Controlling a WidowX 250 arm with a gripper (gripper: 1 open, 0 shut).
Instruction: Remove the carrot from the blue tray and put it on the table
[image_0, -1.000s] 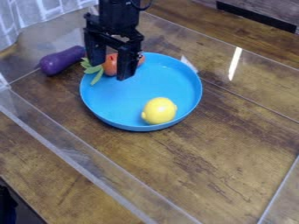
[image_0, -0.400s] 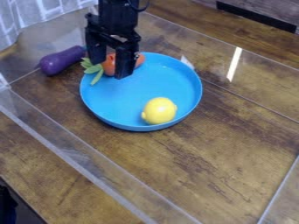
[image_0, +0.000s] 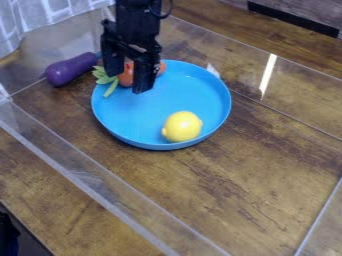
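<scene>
The blue tray (image_0: 201, 128) sits on the dark wood table (image_0: 254, 200). The orange carrot (image_0: 128, 72) lies at the tray's far-left rim, its green top (image_0: 103, 80) pointing left over the edge. My black gripper (image_0: 127, 84) hangs straight down over the carrot, open, one finger on each side of it. The fingers hide much of the carrot's body. I cannot tell whether the fingers touch it.
A yellow lemon (image_0: 183, 126) rests in the tray's near-right part. A purple eggplant (image_0: 70, 69) lies on the table just left of the tray. Glossy clear sheets (image_0: 80, 170) cover the tabletop, with a raised edge running diagonally at the front left.
The gripper has shifted very slightly around the carrot; nothing else has moved.
</scene>
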